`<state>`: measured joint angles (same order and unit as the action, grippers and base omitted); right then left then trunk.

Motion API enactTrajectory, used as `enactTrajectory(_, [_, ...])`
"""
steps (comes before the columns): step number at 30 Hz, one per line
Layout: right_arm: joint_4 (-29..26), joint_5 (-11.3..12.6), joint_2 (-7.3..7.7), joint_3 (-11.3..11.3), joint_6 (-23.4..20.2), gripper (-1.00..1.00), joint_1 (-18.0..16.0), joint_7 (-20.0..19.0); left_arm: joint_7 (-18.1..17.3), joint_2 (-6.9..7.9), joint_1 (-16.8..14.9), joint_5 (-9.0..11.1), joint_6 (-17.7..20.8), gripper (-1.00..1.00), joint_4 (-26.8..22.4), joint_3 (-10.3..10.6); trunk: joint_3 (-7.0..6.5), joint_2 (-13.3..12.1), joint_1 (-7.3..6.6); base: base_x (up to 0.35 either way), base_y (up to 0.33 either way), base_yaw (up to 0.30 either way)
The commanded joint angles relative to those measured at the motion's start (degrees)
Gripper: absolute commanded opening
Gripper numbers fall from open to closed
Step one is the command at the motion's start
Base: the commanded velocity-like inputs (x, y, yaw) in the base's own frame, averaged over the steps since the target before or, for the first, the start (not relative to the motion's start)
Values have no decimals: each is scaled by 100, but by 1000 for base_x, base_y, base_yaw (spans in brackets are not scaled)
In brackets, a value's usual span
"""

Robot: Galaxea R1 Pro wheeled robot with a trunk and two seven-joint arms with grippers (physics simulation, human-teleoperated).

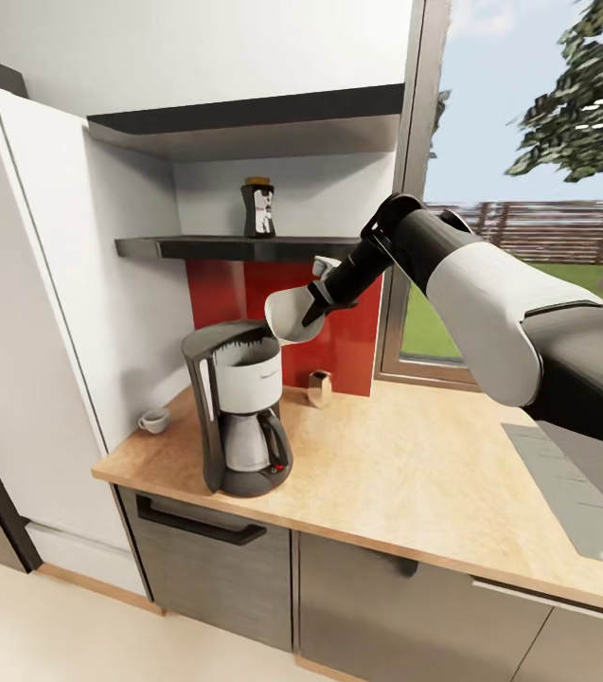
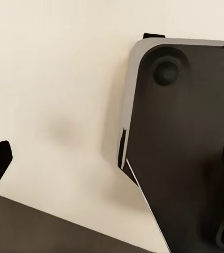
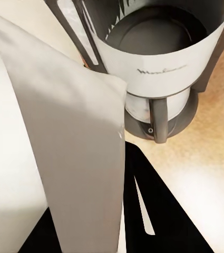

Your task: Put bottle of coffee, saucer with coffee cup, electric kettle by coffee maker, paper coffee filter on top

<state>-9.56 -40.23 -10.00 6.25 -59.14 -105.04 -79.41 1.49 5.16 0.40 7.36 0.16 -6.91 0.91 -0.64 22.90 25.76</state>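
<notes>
Right gripper point(image 1: 312, 315): clamped on paper coffee filter point(image 1: 292, 315), above-right of coffee maker point(image 1: 240, 417)
Coffee maker: near countertop's point(image 1: 415, 474) left front edge; open worktop to its right
Left gripper: state unclear

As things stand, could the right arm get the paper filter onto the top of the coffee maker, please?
Probably yes. The right pincer holds the filter just above and beside the coffee maker, whose open top looks unobstructed in the right wrist view. The shelf sits above the arm, clear of a short descent.
</notes>
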Motion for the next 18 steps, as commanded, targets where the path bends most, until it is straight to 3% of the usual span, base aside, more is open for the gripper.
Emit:
enactTrajectory(1, [-11,-20,0,25,-86,-100,1,-49,10,1,4,55,2,100,-10,11,-3,2,3,25,5,0])
enactTrajectory(18, [-11,-20,0,25,-86,-100,1,-48,15,0,4,55,9,100,-12,6,-7,2,3,71,34,0])
